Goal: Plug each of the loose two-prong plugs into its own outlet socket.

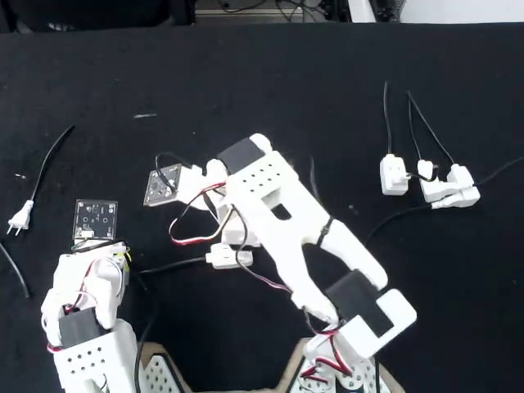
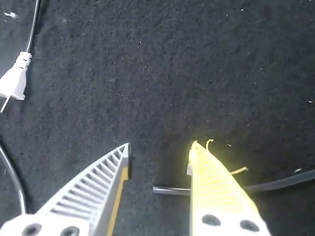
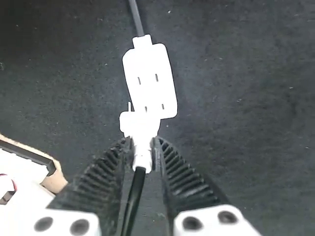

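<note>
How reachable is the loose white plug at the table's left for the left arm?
Probably yes, reachable: the left gripper is open and empty, and the loose white plug lies on bare black cloth nearby, with nothing between them.

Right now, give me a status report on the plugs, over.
Right gripper shut on white plug, at outlet block end. Left gripper open, over black cable. Second plug loose on mat.
</note>
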